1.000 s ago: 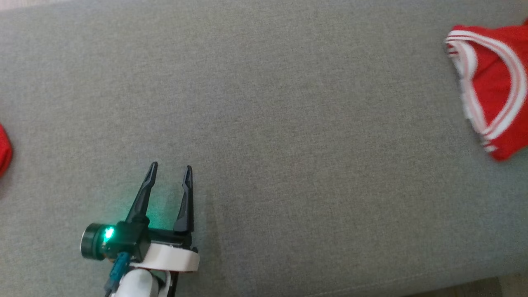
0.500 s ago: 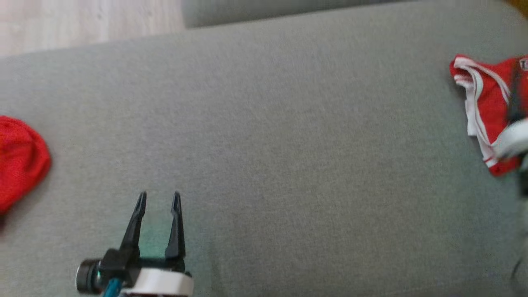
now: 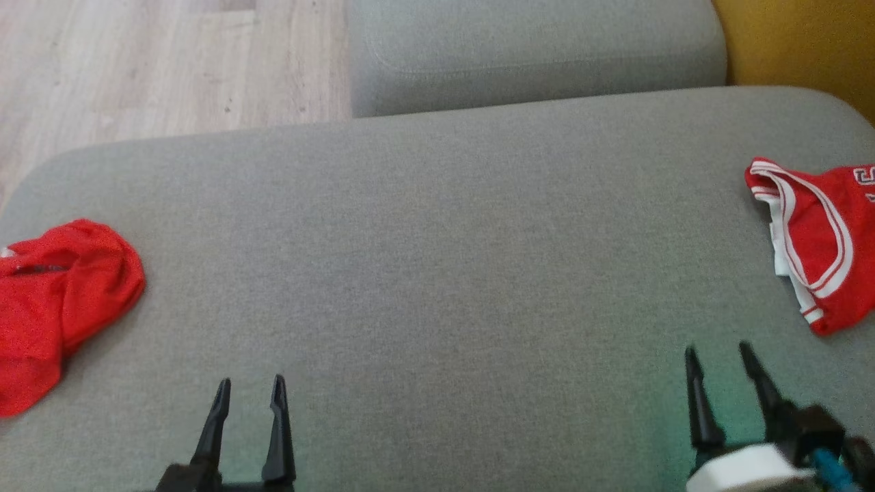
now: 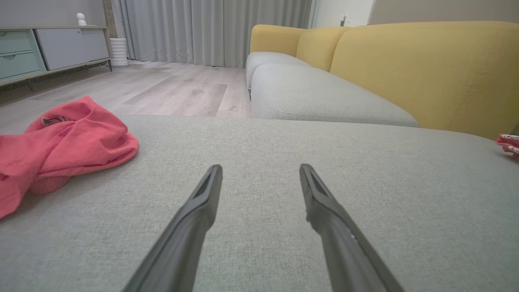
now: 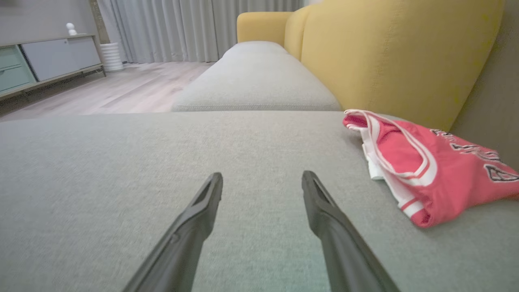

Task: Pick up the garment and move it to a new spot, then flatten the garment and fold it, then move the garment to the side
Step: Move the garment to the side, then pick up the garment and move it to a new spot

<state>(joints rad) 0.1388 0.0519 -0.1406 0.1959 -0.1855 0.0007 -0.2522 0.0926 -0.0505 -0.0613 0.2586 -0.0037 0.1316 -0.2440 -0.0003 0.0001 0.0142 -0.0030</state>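
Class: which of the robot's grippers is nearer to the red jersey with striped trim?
Right. The right gripper hangs open beside the jersey, not touching; the left gripper is far across the cushion, nearer the plain red cloth.

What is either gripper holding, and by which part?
Nothing is held. The left gripper and the right gripper stand open over the grey cushion, and the garment lies apart.

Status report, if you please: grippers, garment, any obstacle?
Left gripper open, empty. Right gripper open, empty. Garment lies compact at right side of cushion, touched by neither. Nothing in the way; red cloth far left.
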